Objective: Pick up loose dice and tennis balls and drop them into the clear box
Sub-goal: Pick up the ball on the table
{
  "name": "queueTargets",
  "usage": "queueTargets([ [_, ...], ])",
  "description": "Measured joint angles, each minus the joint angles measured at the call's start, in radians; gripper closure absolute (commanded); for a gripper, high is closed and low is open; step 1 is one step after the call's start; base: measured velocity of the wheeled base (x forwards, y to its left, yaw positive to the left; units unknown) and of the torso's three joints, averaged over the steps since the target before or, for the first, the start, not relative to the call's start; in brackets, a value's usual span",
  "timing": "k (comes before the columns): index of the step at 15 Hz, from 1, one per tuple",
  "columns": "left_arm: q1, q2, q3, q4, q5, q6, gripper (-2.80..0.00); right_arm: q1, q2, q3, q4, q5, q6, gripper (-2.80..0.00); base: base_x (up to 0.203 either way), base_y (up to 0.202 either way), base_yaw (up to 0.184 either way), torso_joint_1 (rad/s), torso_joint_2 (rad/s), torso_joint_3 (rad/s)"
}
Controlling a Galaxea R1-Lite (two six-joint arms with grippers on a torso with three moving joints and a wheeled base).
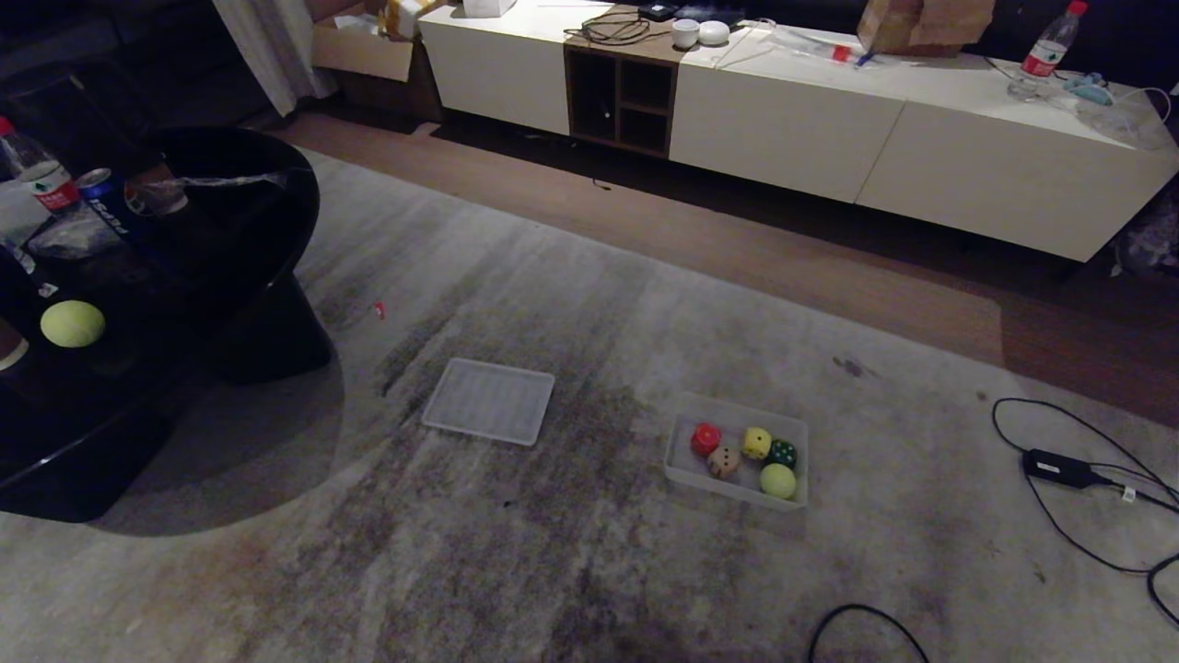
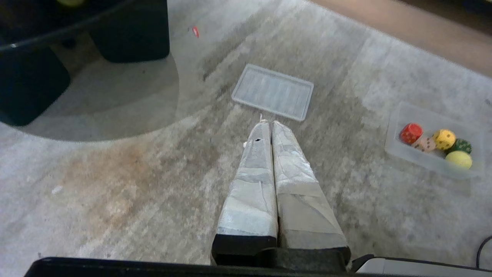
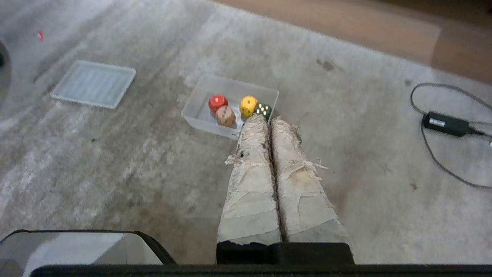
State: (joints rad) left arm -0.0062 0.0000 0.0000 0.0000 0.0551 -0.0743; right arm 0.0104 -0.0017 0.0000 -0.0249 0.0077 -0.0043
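The clear box (image 1: 683, 465) lies on the grey carpet, right of centre. Inside it are a red die (image 1: 706, 438), a tan die (image 1: 723, 461), a yellow die (image 1: 757, 443), a dark green die (image 1: 783, 452) and one tennis ball (image 1: 778, 480). Another tennis ball (image 1: 72, 323) rests on the black table at far left. Neither arm shows in the head view. My left gripper (image 2: 268, 122) is shut and empty above the carpet, with the box (image 2: 396, 129) off to its side. My right gripper (image 3: 270, 117) is shut and empty, its tips just short of the box (image 3: 198, 105), hiding the ball inside.
A flat white ribbed panel (image 1: 489, 401) lies on the carpet left of the box. The black table (image 1: 249, 221) carries a bottle (image 1: 39, 175) and a can (image 1: 103, 198). A power adapter (image 1: 1059, 468) with cables lies at right. A long white cabinet (image 1: 829, 129) spans the back.
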Motion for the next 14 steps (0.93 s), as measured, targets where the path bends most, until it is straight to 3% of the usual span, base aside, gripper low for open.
queueTargets([
  [14,0.000,0.000,0.000,0.000,0.001,-0.001,0.00,0.000,0.000,0.000,0.001,-0.001,0.000,0.00,0.000,0.000,0.000,0.003,0.00,0.201],
])
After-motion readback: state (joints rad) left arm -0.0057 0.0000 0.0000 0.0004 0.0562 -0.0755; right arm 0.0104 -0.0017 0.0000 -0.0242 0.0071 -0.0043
